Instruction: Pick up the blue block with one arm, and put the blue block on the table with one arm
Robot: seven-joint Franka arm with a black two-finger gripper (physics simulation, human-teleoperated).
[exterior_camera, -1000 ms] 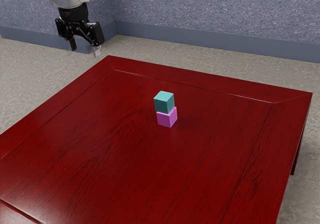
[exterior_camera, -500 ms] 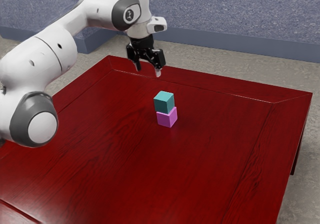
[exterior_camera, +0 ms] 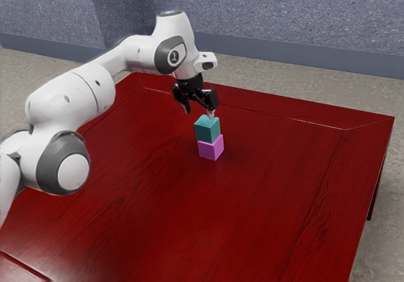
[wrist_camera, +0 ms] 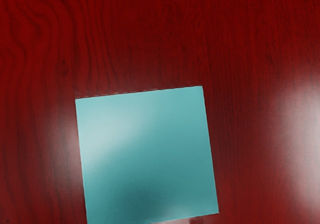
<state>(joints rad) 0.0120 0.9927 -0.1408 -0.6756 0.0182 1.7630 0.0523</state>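
My gripper (exterior_camera: 200,114) is open just above the blue block, its two fingertips well apart with nothing between them. The blue block (exterior_camera: 207,129), teal in colour, rests on top of a pink block (exterior_camera: 211,148), which stands on the red table (exterior_camera: 252,219). In the wrist view the flat top of the blue block (wrist_camera: 147,156) lies close under my hand, with the red wood of the table (wrist_camera: 150,33) around it.
In the exterior view, the table's far edge runs behind the blocks, with the floor and a blue-grey wall beyond. My arm reaches over the table from the exterior view's left.
My arm has swung in from the exterior view's upper left, and the open gripper has come down to just over the blue block. Both blocks have stayed put.
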